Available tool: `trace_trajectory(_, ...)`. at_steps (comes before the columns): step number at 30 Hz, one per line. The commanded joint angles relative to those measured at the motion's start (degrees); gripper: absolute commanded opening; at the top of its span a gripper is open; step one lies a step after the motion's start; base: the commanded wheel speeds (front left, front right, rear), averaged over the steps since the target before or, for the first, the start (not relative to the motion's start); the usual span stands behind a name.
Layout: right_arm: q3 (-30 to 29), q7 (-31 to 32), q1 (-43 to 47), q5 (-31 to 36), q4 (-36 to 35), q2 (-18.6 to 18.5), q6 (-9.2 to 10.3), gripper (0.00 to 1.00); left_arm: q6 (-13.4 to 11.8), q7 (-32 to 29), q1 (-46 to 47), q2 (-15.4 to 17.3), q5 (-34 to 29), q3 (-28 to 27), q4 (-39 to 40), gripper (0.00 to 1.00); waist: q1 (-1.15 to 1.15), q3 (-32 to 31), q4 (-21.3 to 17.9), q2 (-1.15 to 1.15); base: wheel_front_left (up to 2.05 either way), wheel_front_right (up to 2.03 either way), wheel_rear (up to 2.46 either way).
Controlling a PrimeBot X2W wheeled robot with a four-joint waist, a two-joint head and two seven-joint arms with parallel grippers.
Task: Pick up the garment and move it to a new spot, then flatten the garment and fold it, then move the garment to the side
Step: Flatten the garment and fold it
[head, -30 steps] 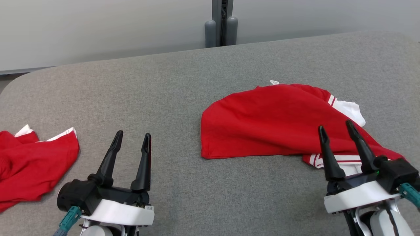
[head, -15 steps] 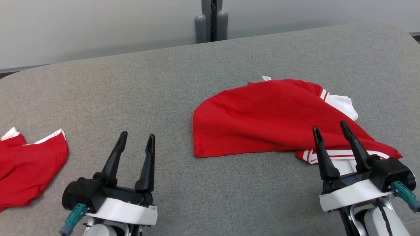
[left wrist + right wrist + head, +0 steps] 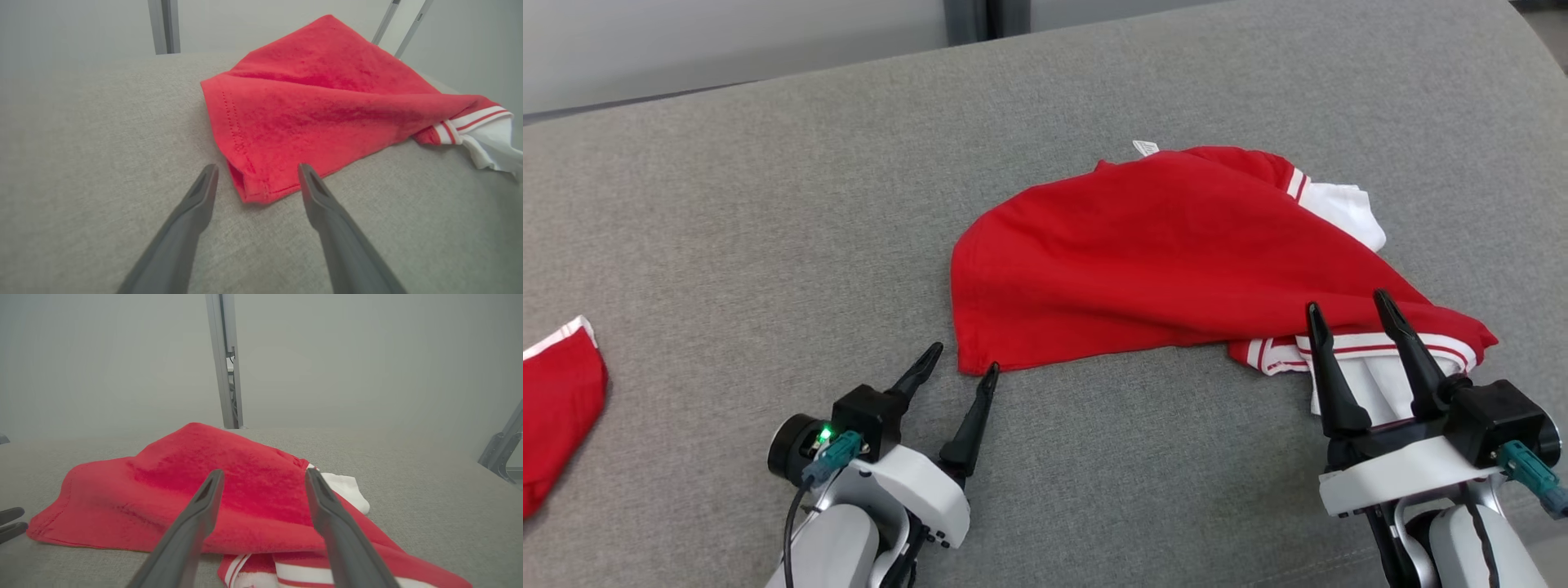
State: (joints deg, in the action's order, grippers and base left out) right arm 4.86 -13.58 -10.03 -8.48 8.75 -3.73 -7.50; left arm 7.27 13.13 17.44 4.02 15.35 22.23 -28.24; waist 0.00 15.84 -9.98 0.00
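Observation:
A red garment (image 3: 1160, 253) with white, red-striped sleeve trim lies bunched on the grey table (image 3: 768, 212), right of centre. My left gripper (image 3: 964, 363) is open, its fingertips low on either side of the garment's near left corner (image 3: 255, 192). My right gripper (image 3: 1346, 304) is open above the striped sleeve at the garment's near right end. The right wrist view has the garment (image 3: 196, 490) spread beyond my open right gripper (image 3: 264, 473), with the left gripper's fingertips (image 3: 12, 524) at the far left edge.
A second red cloth (image 3: 556, 408) with white trim lies at the table's left edge. A grey post (image 3: 224, 359) stands behind the table against a pale wall. Bare grey table surface stretches to the left and behind the garment.
The head camera has swung right and down. My left gripper has moved right and forward to the garment's near left corner. The right gripper stays open over the sleeve.

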Motion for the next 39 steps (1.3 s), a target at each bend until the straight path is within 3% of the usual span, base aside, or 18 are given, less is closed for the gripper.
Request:
trace_trajectory(1,0.0,-0.5,-0.4,0.5,0.3,0.0,0.02,1.0,0.3,-0.1,1.3,0.6,0.6,0.1,-0.9,1.0,0.0,1.0,-1.0,0.0,0.0,0.0,0.0)
trace_trajectory(8,0.1,-1.1,-0.9,0.9,1.5,0.4,0.02,1.0,0.3,-1.1,5.2,0.9,3.3,1.8,-6.2,1.0,0.0,2.0,-2.0,0.0,0.0,0.0,0.0)
trace_trajectory(9,0.1,-1.2,-1.0,1.0,1.7,0.4,0.02,1.0,0.3,-1.0,5.3,0.9,4.1,2.4,-6.5,0.94,0.0,2.0,-2.0,0.0,0.0,0.0,0.0)
trace_trajectory(11,-0.1,-1.3,-1.1,1.1,2.0,0.5,0.02,1.0,0.3,-1.1,5.7,1.1,5.6,3.9,-6.9,0.02,0.0,1.9,-1.9,0.0,0.0,0.0,0.0)
trace_trajectory(19,-0.1,-1.3,-1.1,1.7,3.4,0.6,0.02,1.0,0.3,0.7,6.7,2.4,9.4,6.5,-7.1,0.0,0.0,0.6,-0.9,0.0,0.0,0.0,0.0)
trace_trajectory(28,-0.6,0.2,0.0,1.0,4.5,0.1,0.02,1.0,-0.3,2.0,4.7,1.9,11.2,1.3,-2.5,0.0,0.0,-1.8,0.2,0.0,0.0,0.0,0.0)
trace_trajectory(39,-2.8,1.1,7.5,-1.2,4.3,-1.4,0.02,1.0,0.1,2.0,0.6,1.3,7.8,-3.0,4.5,0.0,0.0,-1.5,0.0,0.0,0.0,0.0,0.0)
